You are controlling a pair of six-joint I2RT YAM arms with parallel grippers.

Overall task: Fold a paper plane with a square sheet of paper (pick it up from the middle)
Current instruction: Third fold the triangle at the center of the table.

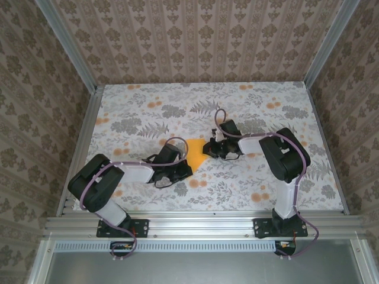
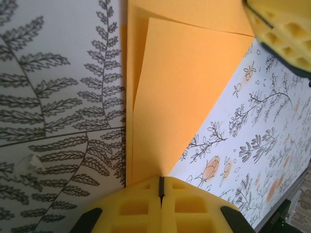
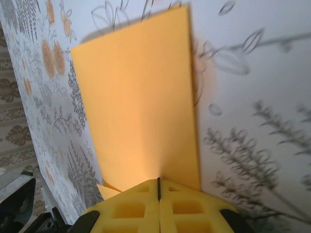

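We are seeing both arms reaching toward the middle of the flower-printed table [image 1: 254, 177], with the orange sheet of paper [image 1: 195, 151] lying between their tips. The left gripper [image 1: 185, 158] is meeting the sheet from one side and the right gripper [image 1: 206, 148] from the other, the two standing near each other.

In the left wrist view, the left gripper [image 2: 161, 187] is holding its yellow fingers [image 2: 131, 208] pressed together, with only a thin dark seam between them. The sheet [image 2: 189, 97] is running straight out from that seam, so this gripper is clamping the paper's edge. Ahead of the fingers the paper is showing two layers, one flap lying over the other along a slanting edge. At the far end, a yellow finger [image 2: 282, 34] of the other arm is sitting at the sheet's corner.

In the right wrist view, the right gripper [image 3: 158, 187] is likewise pinching the sheet [image 3: 141, 97], which is stretching away as a narrow folded strip. It is casting a shadow on the table [image 3: 252, 121], so it may be lifting slightly.
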